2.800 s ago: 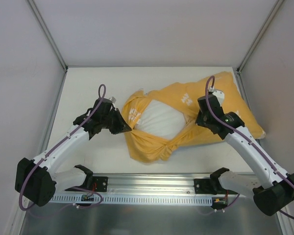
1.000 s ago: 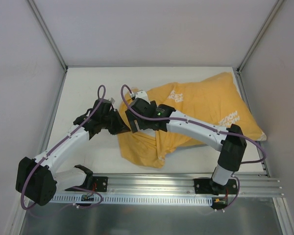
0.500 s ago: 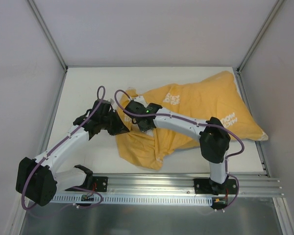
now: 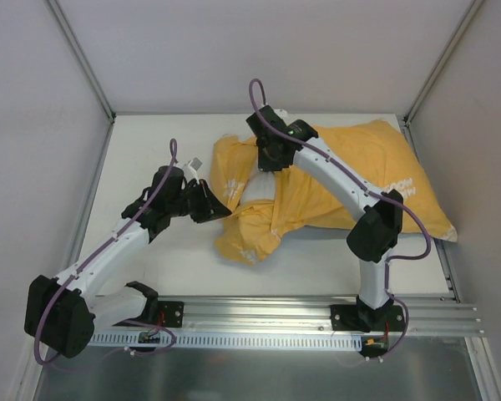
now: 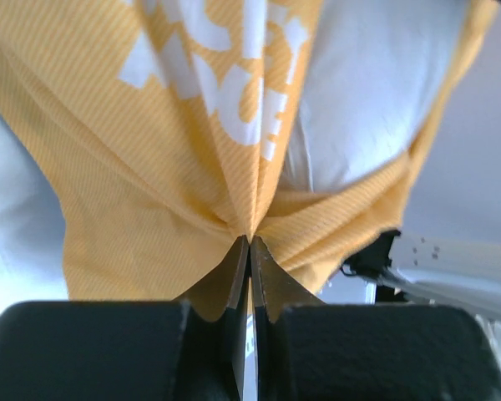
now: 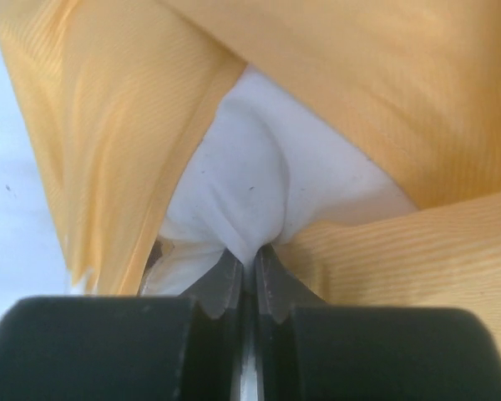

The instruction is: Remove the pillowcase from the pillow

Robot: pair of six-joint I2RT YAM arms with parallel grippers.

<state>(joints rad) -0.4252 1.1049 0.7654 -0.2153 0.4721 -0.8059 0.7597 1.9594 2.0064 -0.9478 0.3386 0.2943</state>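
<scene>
The mustard-yellow pillowcase (image 4: 351, 180) with white lettering lies across the right half of the table, still round most of the white pillow (image 4: 257, 190), which shows at its open left end. My left gripper (image 4: 220, 205) is shut on the pillowcase's left edge; the left wrist view shows yellow cloth (image 5: 184, 167) pinched at the fingertips (image 5: 250, 241). My right gripper (image 4: 267, 164) reaches over to the far left of the opening and is shut on a fold of the white pillow (image 6: 259, 184), with yellow cloth (image 6: 384, 100) on both sides.
White walls and metal posts (image 4: 82, 58) bound the table at left, back and right. The aluminium rail (image 4: 259, 322) with both arm bases runs along the near edge. Bare white tabletop (image 4: 150, 150) lies left and behind the pillowcase.
My right gripper has moved from the pillowcase's middle up to its far-left opening. The cloth has shifted and white pillow now shows at the opening. My left gripper keeps its hold.
</scene>
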